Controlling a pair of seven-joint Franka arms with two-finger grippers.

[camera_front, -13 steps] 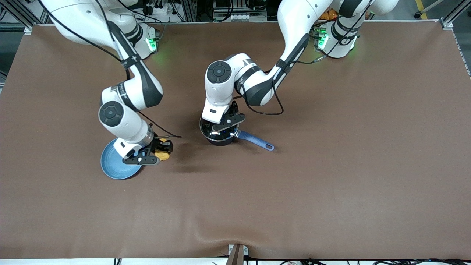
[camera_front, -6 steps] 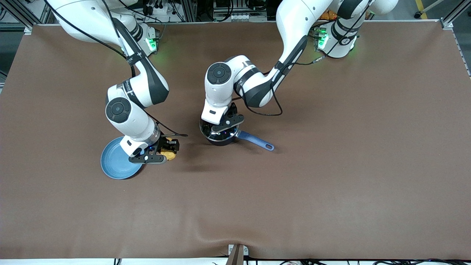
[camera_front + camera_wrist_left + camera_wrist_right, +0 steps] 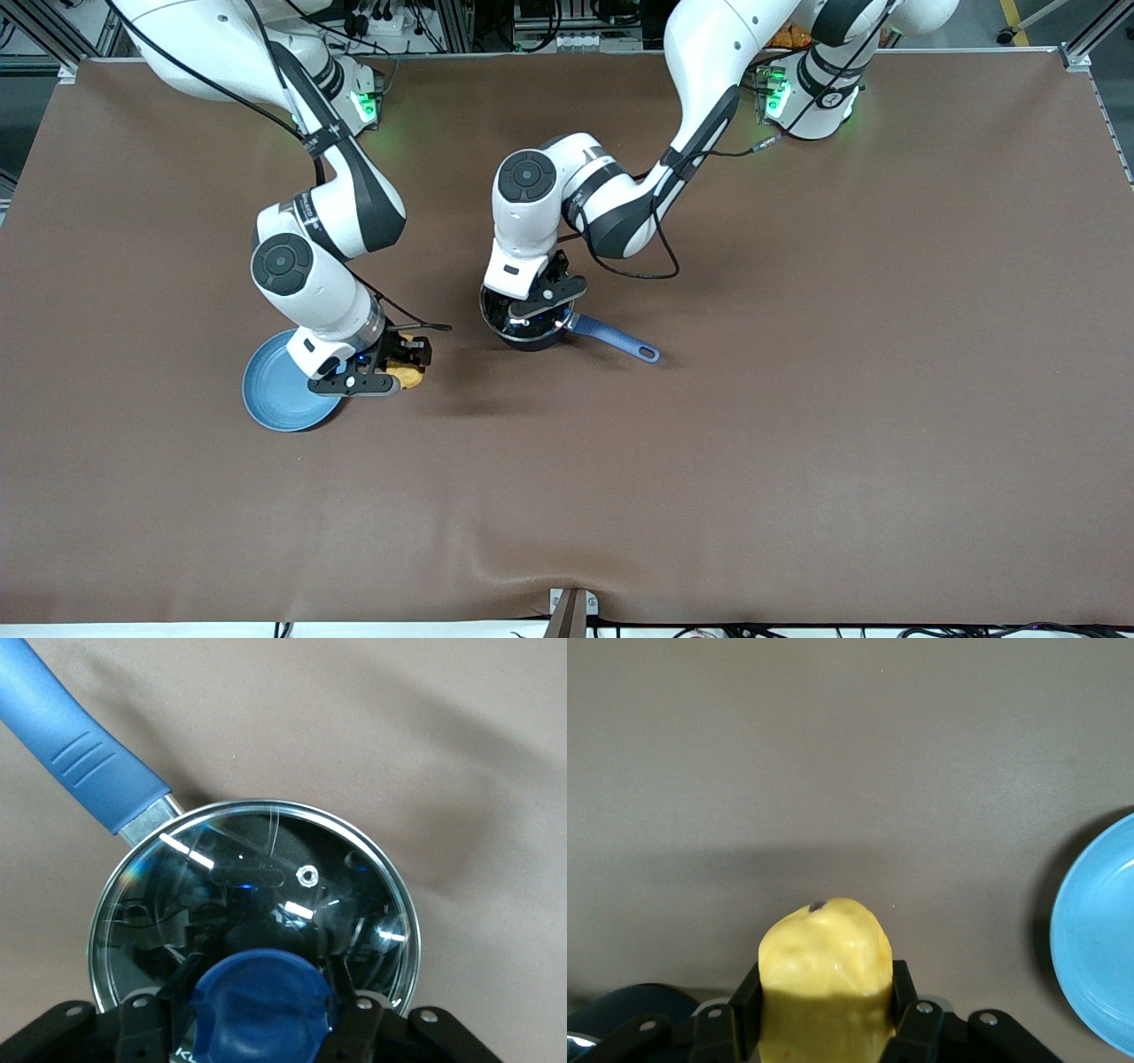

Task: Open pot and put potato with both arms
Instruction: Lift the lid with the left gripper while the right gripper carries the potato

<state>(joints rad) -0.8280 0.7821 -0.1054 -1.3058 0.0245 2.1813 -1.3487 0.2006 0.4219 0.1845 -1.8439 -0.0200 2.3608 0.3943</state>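
Note:
The black pot (image 3: 529, 333) stands mid-table with its blue handle (image 3: 617, 340) pointing toward the left arm's end. Its glass lid (image 3: 257, 890) lies on the pot. My left gripper (image 3: 534, 312) is over the pot, and its fingers (image 3: 353, 997) are shut on the lid's blue knob (image 3: 261, 1001). My right gripper (image 3: 406, 361) is shut on the yellow potato (image 3: 824, 970). It holds the potato (image 3: 410, 378) over the table between the blue plate and the pot. The pot's inside shows only dimly through the lid.
A flat blue plate (image 3: 276, 394) lies on the brown table cover, beside the right gripper toward the right arm's end; its rim also shows in the right wrist view (image 3: 1099, 939). Cables hang from both arms.
My right gripper has carried the potato a little off the plate's edge toward the pot, then slowed. My left gripper has just closed on the lid's knob.

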